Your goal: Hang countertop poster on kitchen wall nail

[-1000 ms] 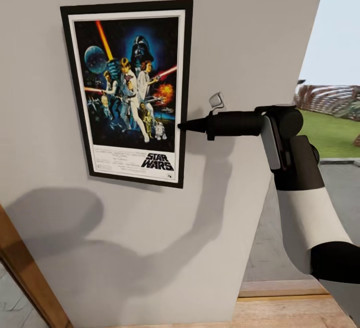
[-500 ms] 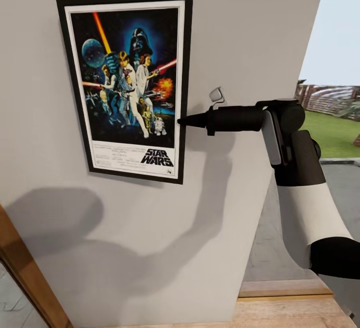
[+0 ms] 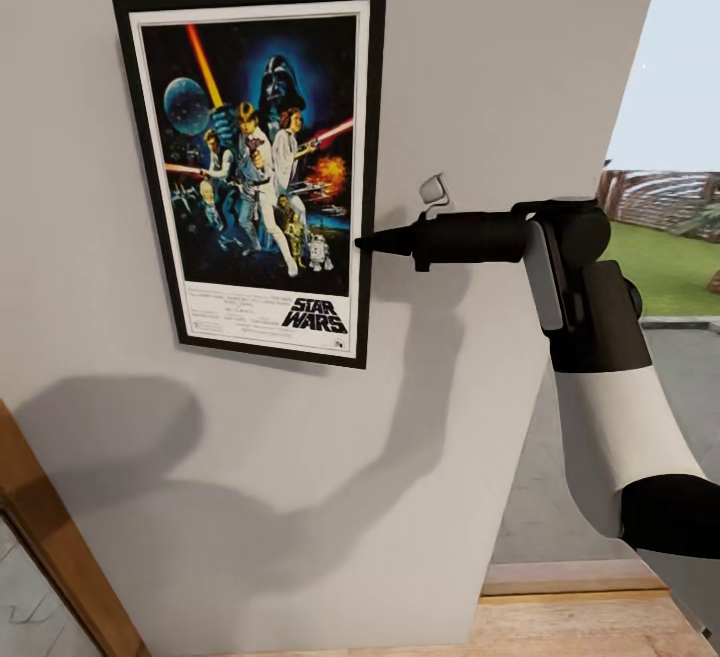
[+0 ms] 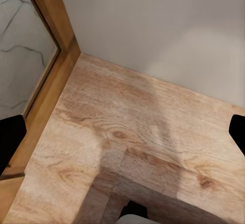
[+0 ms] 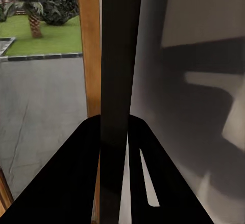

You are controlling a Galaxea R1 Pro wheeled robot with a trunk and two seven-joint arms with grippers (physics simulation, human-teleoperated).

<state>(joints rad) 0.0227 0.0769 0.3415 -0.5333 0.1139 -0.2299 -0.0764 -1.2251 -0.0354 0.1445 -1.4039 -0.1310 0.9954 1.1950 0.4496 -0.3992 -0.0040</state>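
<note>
one gripper, the right gripper (image 3: 362,245), is pinching the poster (image 3: 262,169) at the lower part of its right edge, fingers closed on the thin black frame; in the right wrist view the frame's edge (image 5: 118,96) is running straight up between the two dark fingers (image 5: 71,178). the poster is being held just off the pale grey wall (image 3: 480,57), upright, well above the wood floor (image 3: 590,627). i cannot tell whether it is already hooked on a nail, since no nail is showing and the frame would be covering it. the left gripper (image 4: 122,132) is pointing down at the floor near a wooden door frame (image 4: 51,24), its fingertips sitting wide apart at the picture's edges, carrying nothing.

judging by its look, the poster is handling as a light, stiff, flat panel, thin enough to twist or swing if held at a single point. an edge grip like this one is probably the only practical hold, though taking it off-centre is likely making it want to pivot, so any release should be gentle and only once the top is bearing on something.
</note>
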